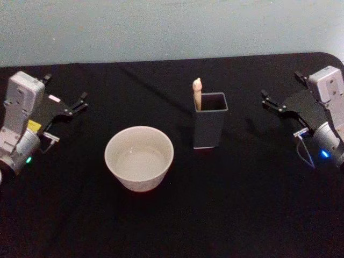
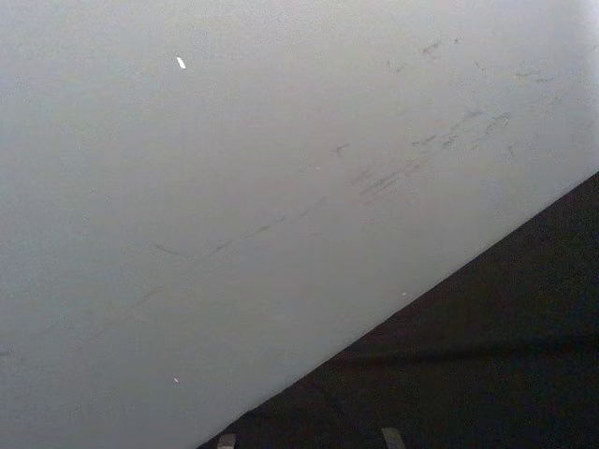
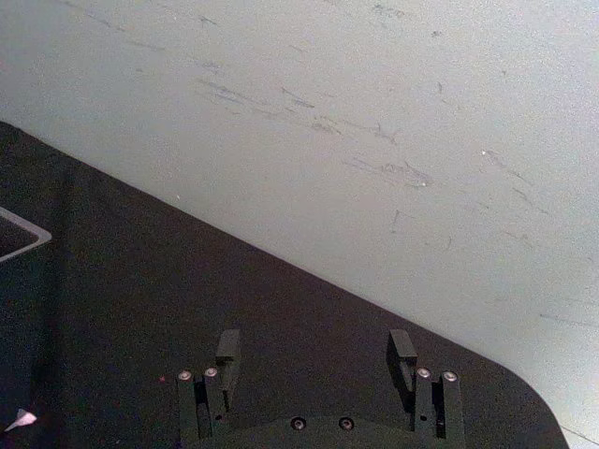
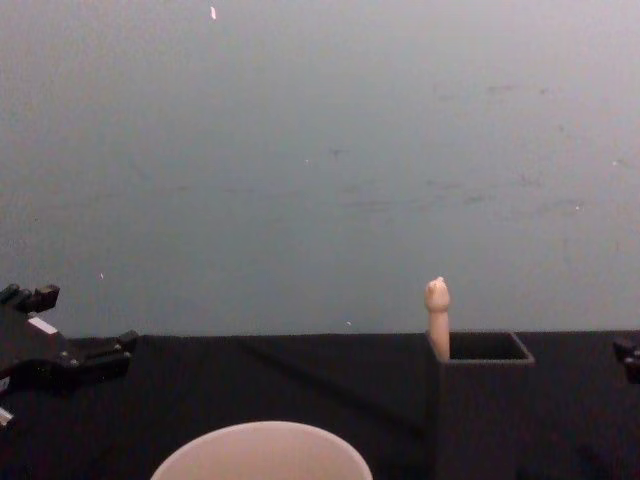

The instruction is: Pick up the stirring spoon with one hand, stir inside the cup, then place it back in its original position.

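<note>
Head view: pre-grasp. Slim beige-handled stirring spoon [image 1: 197,91] stands in dark square box holder [image 1: 209,129]. Black right gripper [image 1: 267,100], right of holder, spread and empty; next, pinch the handle knob. Black left gripper [image 1: 80,102] parked left of holder, also spread.

The table [image 1: 226,215] is plain black. The cup [image 1: 139,158] is pale pinkish-white, with no pattern. Right of the cup, the square holder [image 1: 208,129] is dark grey, and the stirring spoon [image 1: 197,91] shows a pale beige handle. Behind the cup, the wall [image 1: 161,27] is pale grey-blue with faint dark scuffs. The left end effector [image 1: 65,90] and right end effector [image 1: 282,88] are black on light grey wrists, with a green light [image 1: 28,159] left of the cup and a blue light [image 1: 324,154] right of it.
</note>
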`<move>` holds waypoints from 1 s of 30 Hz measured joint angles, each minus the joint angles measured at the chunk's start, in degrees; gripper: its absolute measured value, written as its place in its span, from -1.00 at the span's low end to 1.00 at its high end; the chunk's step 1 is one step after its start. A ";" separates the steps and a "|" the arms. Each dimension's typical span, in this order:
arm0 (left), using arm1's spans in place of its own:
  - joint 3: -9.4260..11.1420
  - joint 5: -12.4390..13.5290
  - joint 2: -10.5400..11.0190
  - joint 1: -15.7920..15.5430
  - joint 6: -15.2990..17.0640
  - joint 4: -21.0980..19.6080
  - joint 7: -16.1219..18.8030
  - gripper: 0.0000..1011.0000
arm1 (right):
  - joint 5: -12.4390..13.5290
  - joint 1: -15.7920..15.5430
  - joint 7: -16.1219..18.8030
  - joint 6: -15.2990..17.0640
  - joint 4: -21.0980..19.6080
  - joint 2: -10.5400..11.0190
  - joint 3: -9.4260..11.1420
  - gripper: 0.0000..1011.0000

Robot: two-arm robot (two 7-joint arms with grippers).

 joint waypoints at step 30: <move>0.00 0.00 0.00 0.00 0.00 0.00 0.01 0.98 | 0.00 0.00 0.00 0.00 0.00 0.00 0.00 0.98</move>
